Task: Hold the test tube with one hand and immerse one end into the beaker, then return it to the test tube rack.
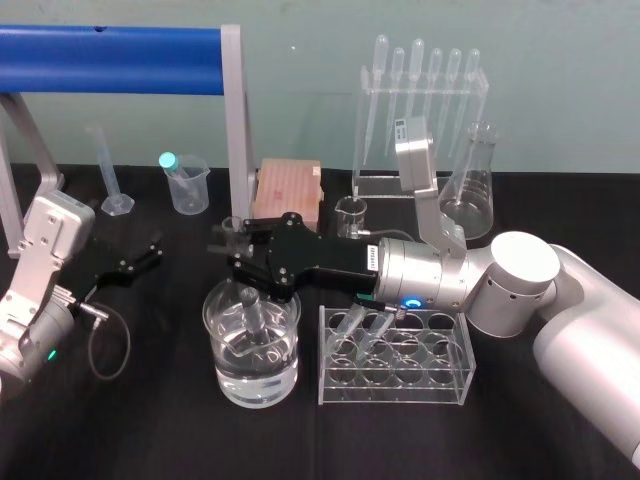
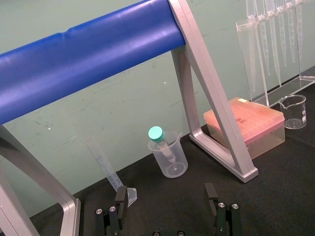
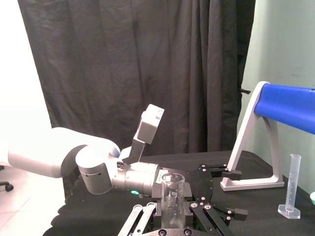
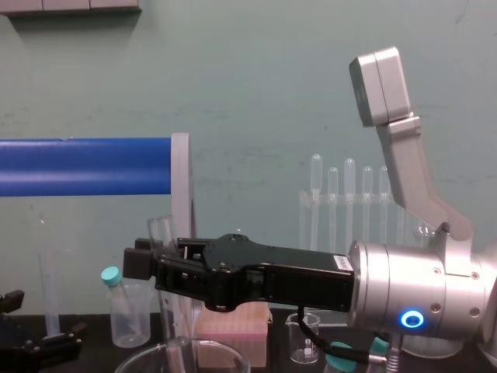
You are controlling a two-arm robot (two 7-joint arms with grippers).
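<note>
The test tube (image 1: 253,318) is a slim clear glass tube, standing nearly upright with its lower end inside the beaker (image 1: 250,385), a wide glass vessel with water in it. My right gripper (image 1: 238,262) reaches in from the right above the beaker and is shut on the tube's upper part; the right wrist view shows the test tube (image 3: 173,194) between its black fingers. In the chest view the test tube (image 4: 163,229) sticks up past the right gripper (image 4: 151,264). The test tube rack (image 1: 440,385) stands just right of the beaker. My left gripper (image 1: 140,260) rests open at the far left.
A blue-barred metal frame (image 1: 235,120) stands behind the beaker. To the right of it are a pink box (image 1: 288,188), a tiny glass beaker (image 1: 351,215), a pipette stand (image 1: 420,100) and a conical flask (image 1: 470,190). A plastic beaker (image 1: 187,185) and a graduated cylinder (image 1: 112,175) stand back left.
</note>
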